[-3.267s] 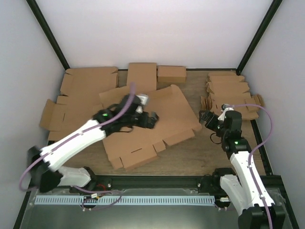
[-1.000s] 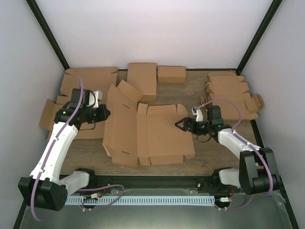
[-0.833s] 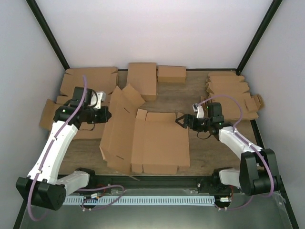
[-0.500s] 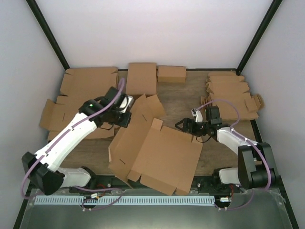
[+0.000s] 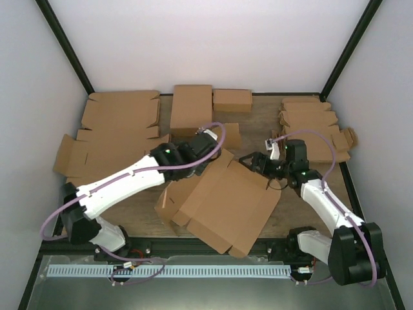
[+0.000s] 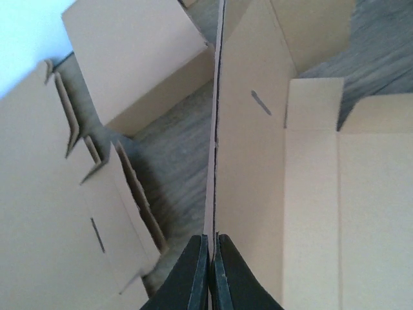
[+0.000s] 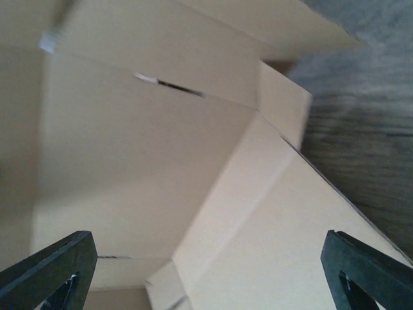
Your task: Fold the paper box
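One brown paper box (image 5: 226, 205), partly folded.

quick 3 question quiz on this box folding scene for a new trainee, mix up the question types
1. True or false: the left gripper is shut on the edge of a panel of the paper box.
2. Pick one. The right gripper is: A) shut on a flap, B) wide open and holding nothing, with the box in front of it, C) out of view in every camera.
3. Fill in: the stack of small cardboard blanks lies at the far ____ corner of the table, by the robot's own sides.

Key: 1 true; 2 B; 3 right.
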`<act>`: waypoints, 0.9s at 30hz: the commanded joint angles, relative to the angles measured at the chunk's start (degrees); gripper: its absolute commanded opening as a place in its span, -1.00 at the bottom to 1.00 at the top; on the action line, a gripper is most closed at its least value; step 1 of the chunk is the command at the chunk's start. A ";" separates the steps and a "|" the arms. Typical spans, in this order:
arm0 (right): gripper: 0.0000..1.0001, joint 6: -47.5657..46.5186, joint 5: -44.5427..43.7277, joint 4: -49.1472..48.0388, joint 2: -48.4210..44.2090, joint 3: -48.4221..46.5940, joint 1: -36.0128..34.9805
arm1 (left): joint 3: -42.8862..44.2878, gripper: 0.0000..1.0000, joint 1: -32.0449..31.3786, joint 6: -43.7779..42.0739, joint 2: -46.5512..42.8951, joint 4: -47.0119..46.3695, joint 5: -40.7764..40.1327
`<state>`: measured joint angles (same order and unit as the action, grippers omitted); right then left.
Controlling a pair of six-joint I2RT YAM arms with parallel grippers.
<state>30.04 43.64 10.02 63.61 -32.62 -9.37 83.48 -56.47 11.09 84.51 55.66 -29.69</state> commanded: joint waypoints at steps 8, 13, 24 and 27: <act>0.82 32.92 -4.67 -11.87 -7.06 -5.67 -1.45 | 0.20 -0.92 -4.50 -2.48 9.11 -6.80 -11.32; 0.65 36.44 -3.99 -13.95 -1.36 -8.89 -3.99 | 0.28 -0.92 -5.83 -2.61 10.55 -7.35 -11.67; 0.30 40.29 -6.98 -20.53 9.06 -15.65 -12.30 | -0.07 -0.92 -7.65 -1.96 11.99 -7.58 -11.97; 0.18 40.79 -6.73 -21.71 11.55 -16.32 -12.85 | -0.16 -0.92 -7.87 -1.73 12.13 -7.61 -12.14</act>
<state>69.41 37.87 -8.88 72.75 -45.71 -21.30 83.46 -63.48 8.32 95.29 49.01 -43.94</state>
